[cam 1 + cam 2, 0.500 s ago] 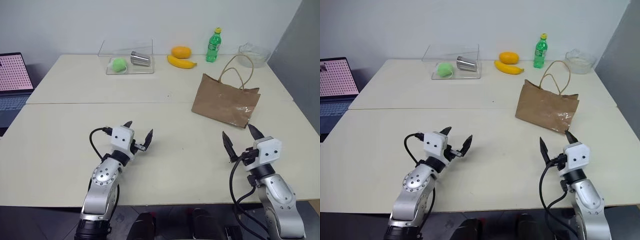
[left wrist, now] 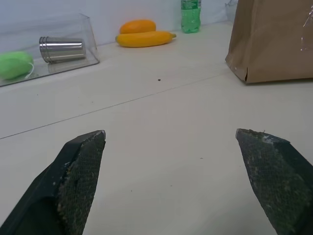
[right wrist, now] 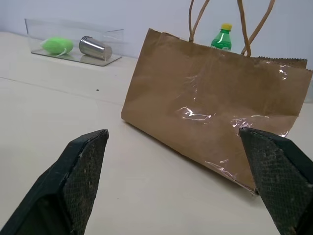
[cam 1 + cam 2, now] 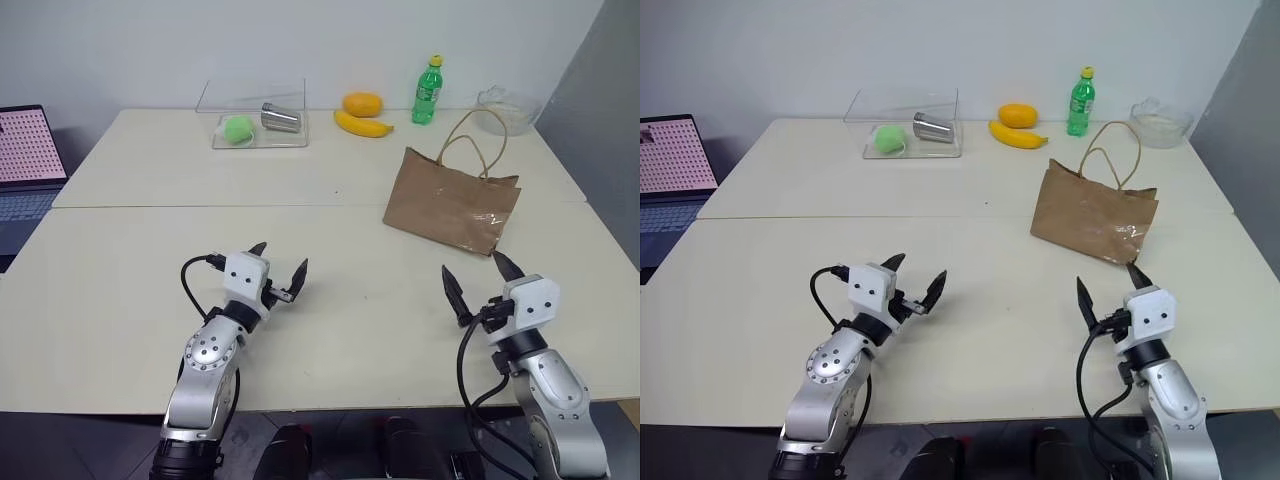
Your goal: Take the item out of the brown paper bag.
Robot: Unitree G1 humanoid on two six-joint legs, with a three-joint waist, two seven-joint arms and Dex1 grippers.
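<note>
A laptop [image 4: 25, 165] with a lit pink screen is seen at the far left edge, beside the pale tabletop [image 4: 130, 290]. Toward the back of the tabletop a clear plastic tray [image 4: 255, 120] is set, with a green ball [image 4: 237, 128] and a steel cup [image 4: 281, 117] lying on its side inside it. The left pincer [image 4: 278, 270] is held well above the near part of the tabletop, its two black fingers spread wide apart with nothing between them. Further right along the back, a banana [image 4: 363, 124] is laid just in front of an orange fruit [image 4: 362, 103], and a green soda bottle [image 4: 427, 90] is stood upright beside them. The brown paper bag [image 4: 452, 203] is placed on the right half of the tabletop, standing with its thin loop handles [image 4: 478, 135] raised and a shiny tape patch [image 3: 210, 120] showing on the side facing the robot. The item cannot be made out anywhere; whether it is inside the bag cannot be told from these views. The right pincer [image 4: 480, 278] is held near the front right of the tabletop, pointed at the bag but well short of it, its fingers likewise spread apart and empty. A clear glass bowl [image 4: 506, 108] is seen at the back right corner
</note>
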